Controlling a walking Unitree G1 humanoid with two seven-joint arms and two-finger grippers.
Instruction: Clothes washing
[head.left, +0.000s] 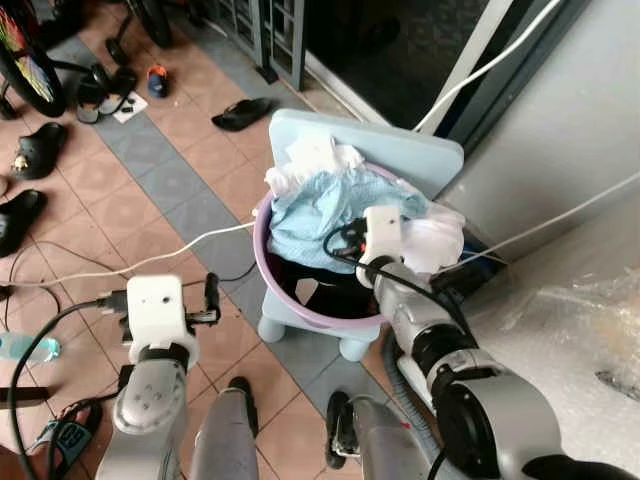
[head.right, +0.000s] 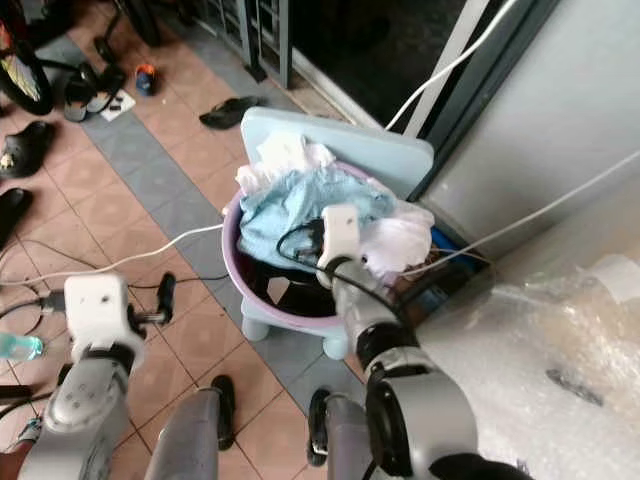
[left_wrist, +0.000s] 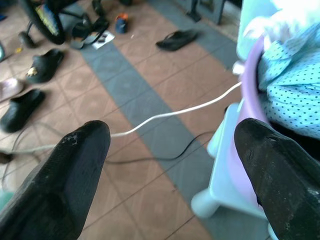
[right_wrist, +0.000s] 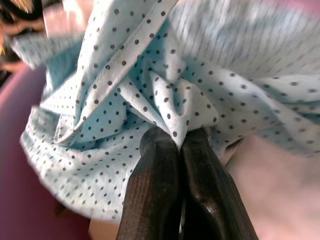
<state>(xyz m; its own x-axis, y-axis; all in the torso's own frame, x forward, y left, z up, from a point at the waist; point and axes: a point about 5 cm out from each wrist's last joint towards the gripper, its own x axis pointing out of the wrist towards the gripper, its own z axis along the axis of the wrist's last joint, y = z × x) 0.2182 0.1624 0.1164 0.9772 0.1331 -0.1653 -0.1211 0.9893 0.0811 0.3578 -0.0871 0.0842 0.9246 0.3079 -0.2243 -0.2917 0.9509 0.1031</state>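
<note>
A purple basin (head.left: 300, 305) full of laundry sits on a pale blue plastic chair (head.left: 400, 150). On top lies a light blue dotted garment (head.left: 320, 215) with white clothes (head.left: 315, 155) behind it. My right gripper (right_wrist: 179, 142) is shut on a fold of the light blue dotted garment (right_wrist: 150, 95), its wrist reaching over the basin. My left gripper (left_wrist: 170, 150) hangs open to the left of the basin (left_wrist: 245, 100), above the tiled floor, with nothing between its fingers (left_wrist: 65, 175).
A white cable (head.left: 150, 258) and a black one run across the tiled floor left of the chair. Sandals and shoes (head.left: 240, 113) lie scattered further left, beside a bicycle wheel (head.left: 25, 60). Bubble wrap (head.left: 580, 330) covers a surface on my right. A dark doorway (head.left: 400, 50) stands behind the chair.
</note>
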